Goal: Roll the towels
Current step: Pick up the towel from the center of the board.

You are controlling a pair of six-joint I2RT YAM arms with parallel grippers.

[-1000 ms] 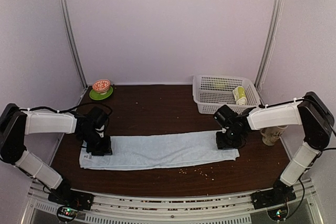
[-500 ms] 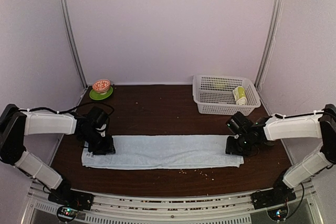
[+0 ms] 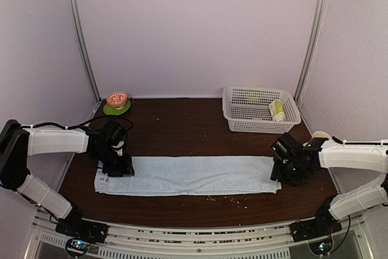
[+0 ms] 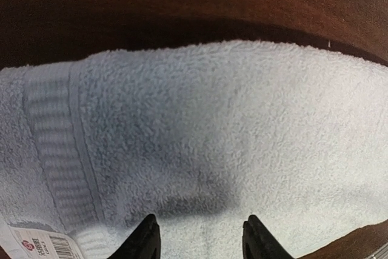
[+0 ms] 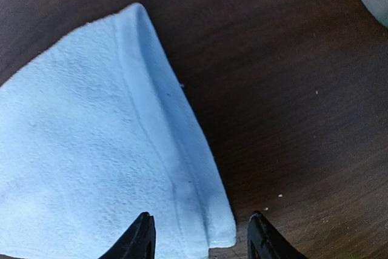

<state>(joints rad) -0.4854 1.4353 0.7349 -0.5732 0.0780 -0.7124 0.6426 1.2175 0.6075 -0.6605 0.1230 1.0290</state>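
The pale-blue towel point(image 3: 191, 175) lies flat on the dark table as a long folded strip running left to right. My left gripper point(image 3: 119, 168) hovers over its left end, open, fingertips point(image 4: 144, 239) apart above the terry cloth point(image 4: 212, 125) with nothing between them. A printed tag point(image 4: 42, 247) shows at that end. My right gripper point(image 3: 282, 175) is at the right end, also open, straddling the towel's hemmed corner point(image 5: 221, 228). A yellow-green and white cup lies inside the white basket.
The white mesh basket point(image 3: 242, 112) stands at the back right. A bowl on a green plate point(image 3: 117, 102) sits at the back left. A pale cup point(image 3: 319, 137) shows behind the right arm. Crumbs point(image 3: 227, 198) dot the table before the towel.
The right arm has swung right and nearer, drawing the towel's right end out so the strip lies straighter. Both grippers' jaws have widened. The left arm barely moved.
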